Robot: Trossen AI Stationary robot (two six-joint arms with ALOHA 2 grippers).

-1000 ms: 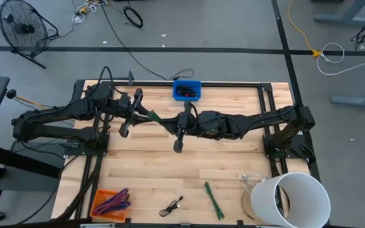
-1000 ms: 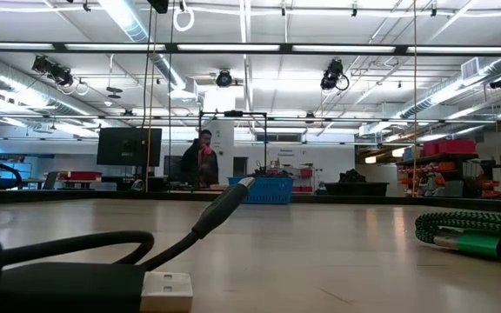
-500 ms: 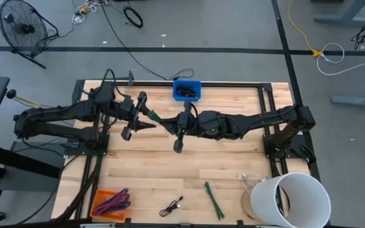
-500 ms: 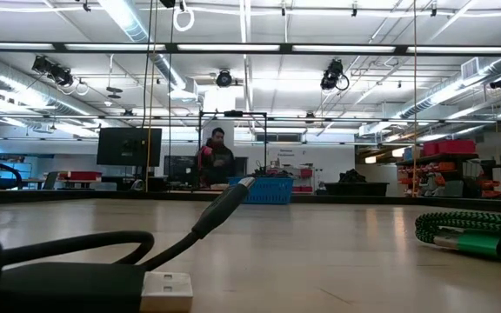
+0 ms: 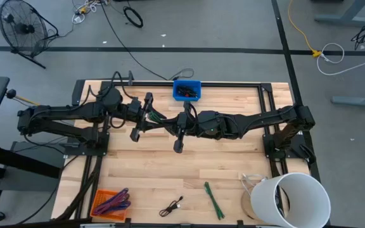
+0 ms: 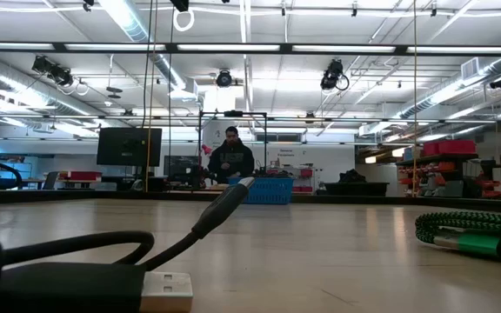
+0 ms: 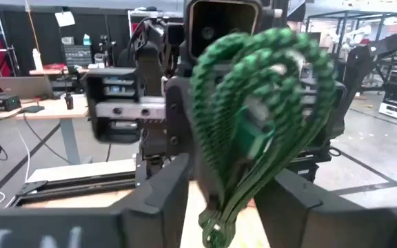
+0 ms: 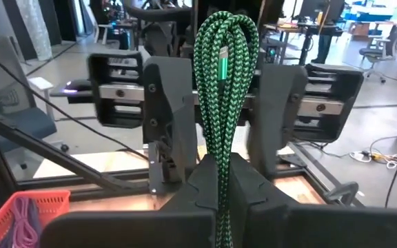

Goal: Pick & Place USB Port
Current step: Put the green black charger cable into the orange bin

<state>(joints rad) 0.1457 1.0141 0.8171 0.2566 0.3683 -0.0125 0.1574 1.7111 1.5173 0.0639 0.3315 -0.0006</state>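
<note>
The green braided USB cable (image 8: 220, 76) is a folded bundle held above the middle of the table (image 5: 157, 164), between the two arms. My right gripper (image 8: 220, 169) is shut on it. My left gripper (image 7: 229, 176) faces it from the table's left and is open. In the right wrist view its fingers (image 8: 173, 103) stand on either side of the bundle's looped end (image 8: 226, 27). In the high view the cable (image 5: 156, 118) shows as a short green strip between my left gripper (image 5: 149, 116) and my right gripper (image 5: 170, 121). My right gripper pinches the folded cable bundle between its two fingers at the lower part of the strands (image 8: 220, 155). The fingers come level from the table's right and lie along the bundle. The bundle is lifted clear of the table, and its looped end sticks out past the fingertips toward my left gripper.
A blue bin (image 5: 187, 90) sits at the far edge. Near the front edge are an orange basket of purple cables (image 5: 110, 202), a black cable (image 5: 172, 206), another green cable (image 5: 214, 199) and a white bucket (image 5: 290, 199). A person (image 6: 231, 161) stands beyond the table.
My left gripper has moved toward the table's right, closing on the cable held by my right gripper, until its fingers stand around the looped end. My right arm and the cable have kept still. The person in the background has walked toward the right.
</note>
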